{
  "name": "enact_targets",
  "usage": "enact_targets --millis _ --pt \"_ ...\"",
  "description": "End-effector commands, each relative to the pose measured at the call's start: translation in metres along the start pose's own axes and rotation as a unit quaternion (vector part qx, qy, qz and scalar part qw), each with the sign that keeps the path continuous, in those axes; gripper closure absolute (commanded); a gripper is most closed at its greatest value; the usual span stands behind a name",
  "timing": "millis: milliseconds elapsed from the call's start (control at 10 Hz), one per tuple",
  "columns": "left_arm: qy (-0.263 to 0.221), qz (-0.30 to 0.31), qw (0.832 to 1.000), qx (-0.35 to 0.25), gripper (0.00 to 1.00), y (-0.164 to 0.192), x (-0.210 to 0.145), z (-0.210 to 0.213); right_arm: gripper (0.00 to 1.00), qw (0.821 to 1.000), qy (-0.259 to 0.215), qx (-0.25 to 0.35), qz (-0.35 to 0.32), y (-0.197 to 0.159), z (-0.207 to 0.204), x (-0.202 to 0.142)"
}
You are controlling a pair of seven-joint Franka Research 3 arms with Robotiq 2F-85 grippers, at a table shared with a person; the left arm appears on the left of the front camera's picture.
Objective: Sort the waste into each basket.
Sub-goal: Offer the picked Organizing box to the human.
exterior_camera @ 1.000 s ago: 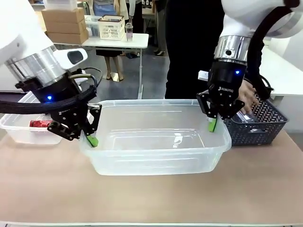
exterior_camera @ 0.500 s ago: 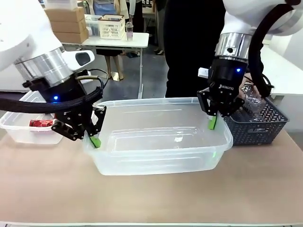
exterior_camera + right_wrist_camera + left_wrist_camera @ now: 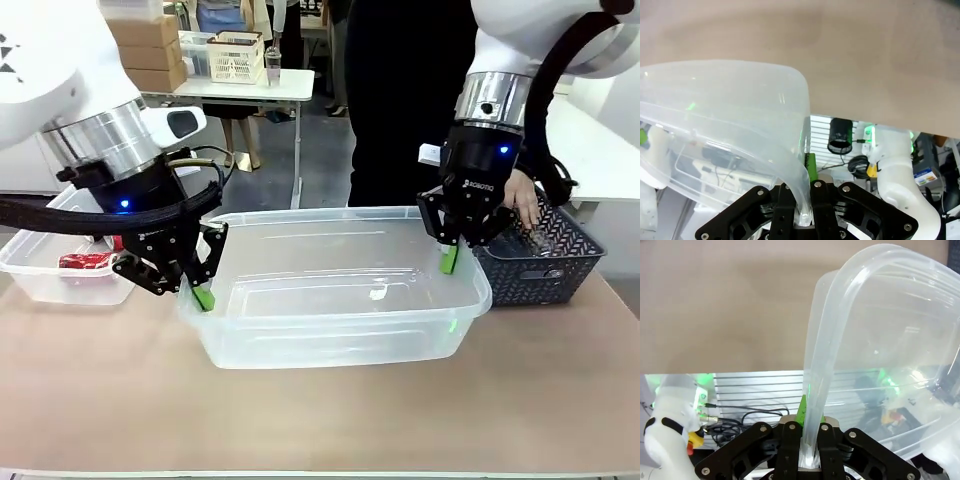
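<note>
The larger clear tub (image 3: 320, 216) is held in the air over the table, nothing inside it. My left gripper (image 3: 201, 294) is shut on its left rim, and my right gripper (image 3: 449, 260) is shut on its right rim. The left wrist view shows the tub's wall (image 3: 890, 315) rising from between my left gripper's (image 3: 807, 442) jaws. In the right wrist view the rim (image 3: 790, 90) curves down into my right gripper (image 3: 802, 202). The smaller clear tub (image 3: 35, 272) sits at the far left with a red can (image 3: 85, 262) in it.
A dark grey lattice basket (image 3: 545, 280) stands right of the big tub, with clear bottles (image 3: 535, 242) in it. A person's hand (image 3: 522, 196) reaches into this basket. The tan tabletop (image 3: 320, 410) lies bare in front.
My left gripper and the large tub's left end have shifted slightly to the right. The person's hand lifted a clear bottle over the basket, then came back down to it.
</note>
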State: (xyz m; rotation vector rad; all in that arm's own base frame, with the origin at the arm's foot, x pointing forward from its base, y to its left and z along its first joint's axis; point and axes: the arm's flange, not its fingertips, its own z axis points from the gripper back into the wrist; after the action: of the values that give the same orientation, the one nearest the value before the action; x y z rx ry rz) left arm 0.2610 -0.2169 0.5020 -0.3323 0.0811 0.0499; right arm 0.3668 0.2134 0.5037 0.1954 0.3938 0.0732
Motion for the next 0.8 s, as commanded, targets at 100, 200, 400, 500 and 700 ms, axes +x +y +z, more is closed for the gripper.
enact_targets --millis 100,200,400,500,700 --pt "-0.004 0.002 1.0 -0.006 0.96 0.0028 -0.0034 0.0017 0.96 1.0 -0.001 0.0 -0.003 0.0028 0.0012 -0.0027" --pt "-0.004 0.002 1.0 -0.006 0.96 0.0028 -0.0034 0.0017 0.96 1.0 -0.001 0.0 -0.003 0.0028 0.0012 -0.0027" --pt "-0.004 0.002 1.0 -0.006 0.96 0.0028 -0.0034 0.0017 0.96 1.0 -0.001 0.0 -0.003 0.0028 0.0012 -0.0027" --pt "-0.004 0.002 1.0 -0.006 0.96 0.0028 -0.0034 0.0017 0.96 1.0 -0.001 0.0 -0.003 0.0028 0.0012 -0.0027" --pt "-0.004 0.002 1.0 -0.006 0.96 0.0028 -0.0034 0.0017 0.96 1.0 -0.001 0.0 -0.003 0.0028 0.0012 -0.0027"
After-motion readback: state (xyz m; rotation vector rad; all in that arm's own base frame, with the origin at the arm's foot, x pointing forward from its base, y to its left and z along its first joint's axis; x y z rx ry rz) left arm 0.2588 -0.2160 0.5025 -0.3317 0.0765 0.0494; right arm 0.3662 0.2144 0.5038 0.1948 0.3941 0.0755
